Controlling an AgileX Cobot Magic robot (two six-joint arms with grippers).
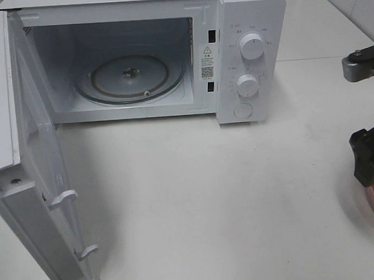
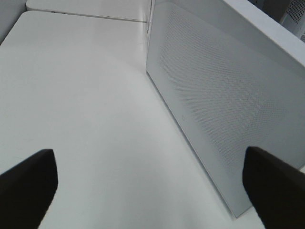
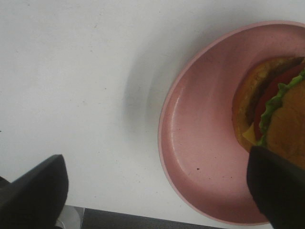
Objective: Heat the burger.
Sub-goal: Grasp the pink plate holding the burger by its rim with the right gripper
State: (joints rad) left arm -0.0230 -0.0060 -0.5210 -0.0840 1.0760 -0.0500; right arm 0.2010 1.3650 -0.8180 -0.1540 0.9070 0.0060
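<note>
Burger (image 3: 279,114) lies on the pink plate (image 3: 200,143), and only the right wrist view shows it. The high view gives just a plate sliver at the table's (image 1: 209,195) right edge. The right gripper (image 3: 155,160) is spread wide, with one finger covering part of the bun. The left gripper (image 2: 150,155) is also wide, beside the open microwave door (image 2: 219,109).

A white microwave (image 1: 246,11) stood at the back of the white table (image 1: 209,195), its door (image 1: 42,185) swung wide open — glass turntable (image 1: 130,77) visible inside, two round knobs (image 1: 252,45) on its panel. A round pink plate (image 3: 190,143) sat well apart, to the right.
</note>
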